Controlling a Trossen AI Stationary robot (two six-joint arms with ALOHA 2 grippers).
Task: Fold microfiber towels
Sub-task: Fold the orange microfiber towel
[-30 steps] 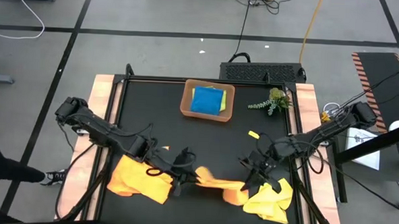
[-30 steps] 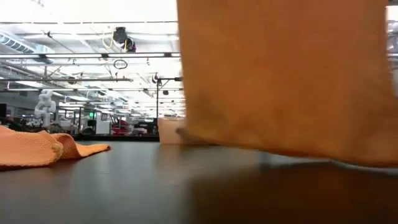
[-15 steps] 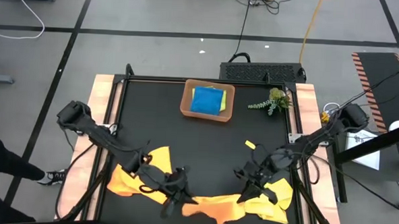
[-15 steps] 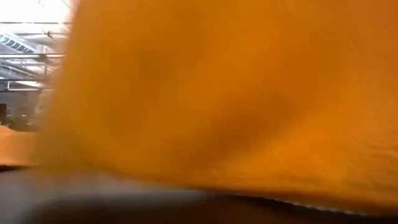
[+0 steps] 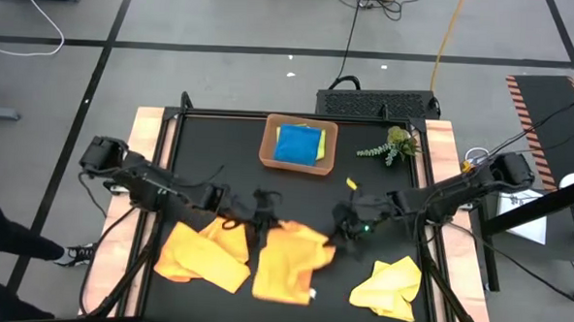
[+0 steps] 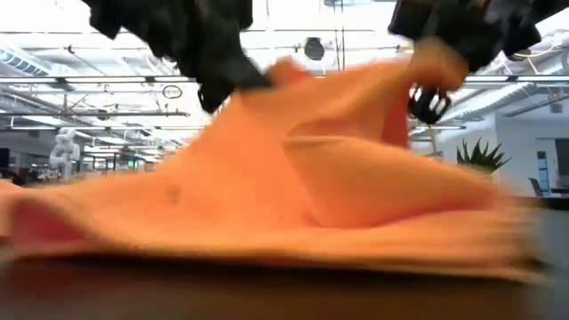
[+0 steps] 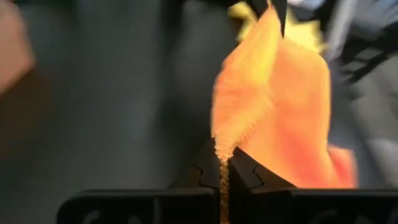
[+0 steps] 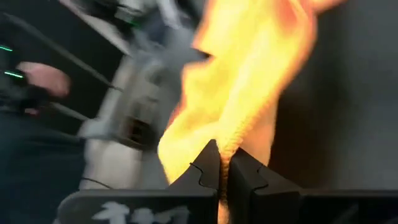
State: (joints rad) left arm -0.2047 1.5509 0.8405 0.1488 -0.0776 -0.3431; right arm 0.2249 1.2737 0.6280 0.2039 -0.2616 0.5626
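Up the frame goes the middle orange towel point(image 5: 287, 263), both arms having drawn it back from the lower edge of the black surface point(image 5: 219, 153), trailing half dragging flat for a fold, I'd judge. Left claw point(image 5: 257, 225) is clamped on one upper corner, right claw point(image 5: 343, 236) pinching the other, keeping that edge taut. High view shows the second orange towel point(image 5: 197, 257), yellow towel point(image 5: 390, 284) and tray point(image 5: 268, 146); wrist views show cloth nipped between closed fingers point(image 7: 208, 171).
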